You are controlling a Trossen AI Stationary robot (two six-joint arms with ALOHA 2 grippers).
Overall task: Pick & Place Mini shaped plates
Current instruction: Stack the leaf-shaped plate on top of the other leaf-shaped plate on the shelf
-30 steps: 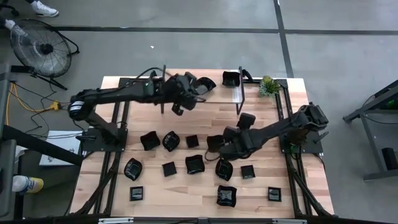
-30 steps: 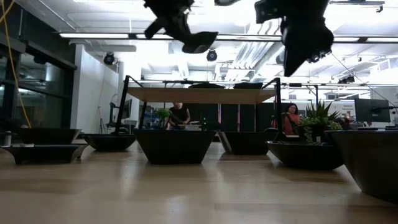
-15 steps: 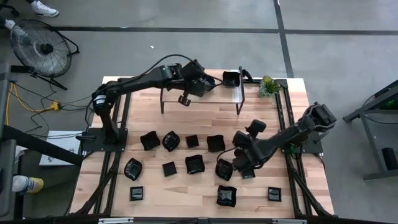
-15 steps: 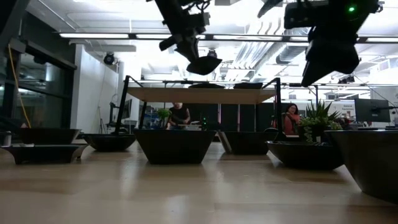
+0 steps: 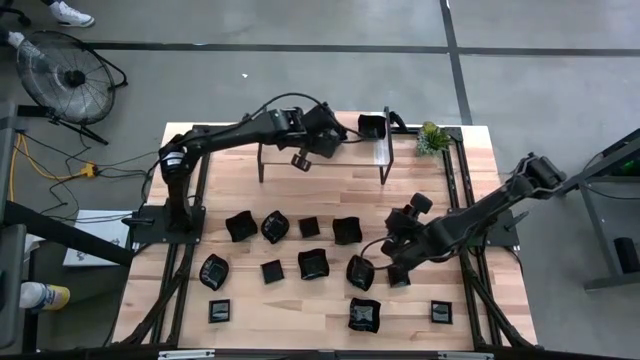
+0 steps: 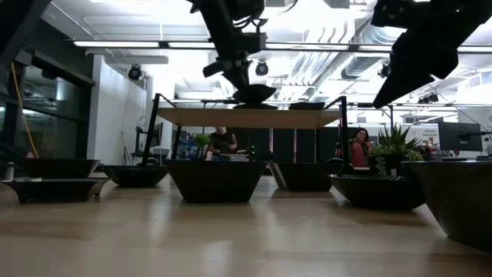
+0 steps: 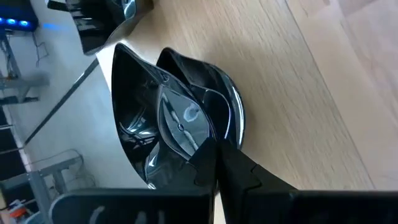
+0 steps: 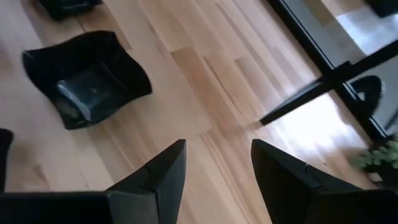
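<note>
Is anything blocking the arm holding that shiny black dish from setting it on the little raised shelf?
Yes, a black dish already on the shelf, right under the held one. The left gripper, jaws shut on a leaf-shaped black dish, is right over the raised shelf. Another black dish sits farther along the shelf, clear of it.

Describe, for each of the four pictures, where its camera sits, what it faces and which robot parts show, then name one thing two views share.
High: above the table, looking down; both arms, raised shelf.
Low: tabletop height, facing the room; both arms hang in from above.
Left wrist: on the left arm; left gripper shut on a leaf-shaped plate.
Right wrist: on the right arm; right gripper open above bare wood.
Shared: the held plate shows in low and left wrist.
</note>
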